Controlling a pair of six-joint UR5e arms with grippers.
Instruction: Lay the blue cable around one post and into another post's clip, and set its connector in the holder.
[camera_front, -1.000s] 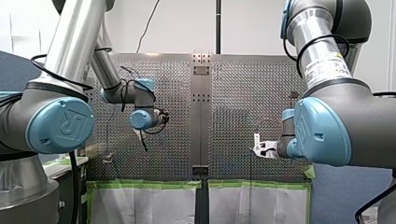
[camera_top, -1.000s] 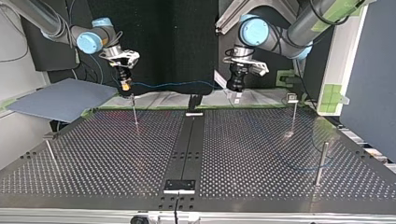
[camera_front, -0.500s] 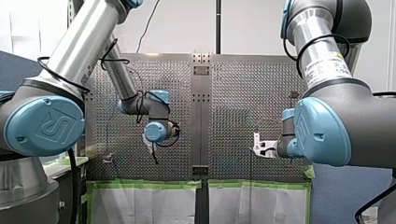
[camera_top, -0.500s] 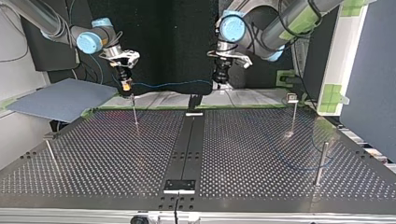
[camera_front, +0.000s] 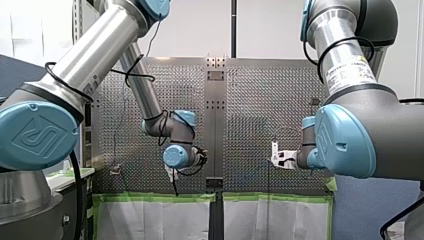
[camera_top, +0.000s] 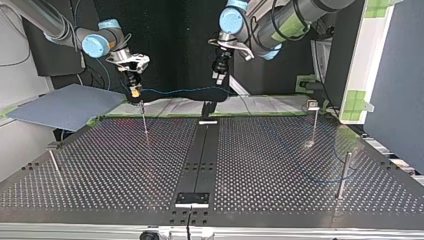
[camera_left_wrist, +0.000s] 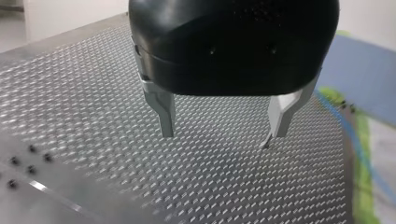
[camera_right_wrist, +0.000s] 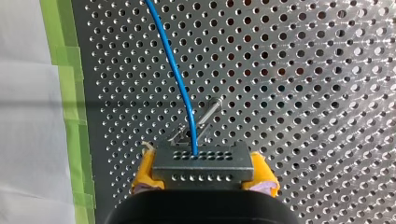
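My right gripper (camera_right_wrist: 203, 179) is shut with its yellow pads on the grey connector (camera_right_wrist: 203, 163). The blue cable (camera_right_wrist: 176, 74) runs out of the connector over the perforated table. A thin post (camera_right_wrist: 208, 116) stands just under the connector. In the top view my right gripper (camera_top: 134, 93) hangs over that post (camera_top: 144, 120), and the cable (camera_top: 185, 90) stretches from it toward my left gripper (camera_top: 218, 76). My left gripper (camera_left_wrist: 222, 133) hovers above the table, its metal fingers (camera_left_wrist: 164, 112) open and empty. The cable (camera_left_wrist: 348, 126) lies off to its side.
A clip-topped post (camera_top: 313, 120), a plain post (camera_top: 343, 172) and a short post (camera_top: 54, 162) stand on the table. A black bracket (camera_top: 192, 198) sits on the centre strip's near end. A blue-grey board (camera_top: 65, 105) lies at the top view's left.
My left arm has swung toward the table's middle, leftward and higher in the top view, closer to the cable. My right arm and the connector have stayed still.
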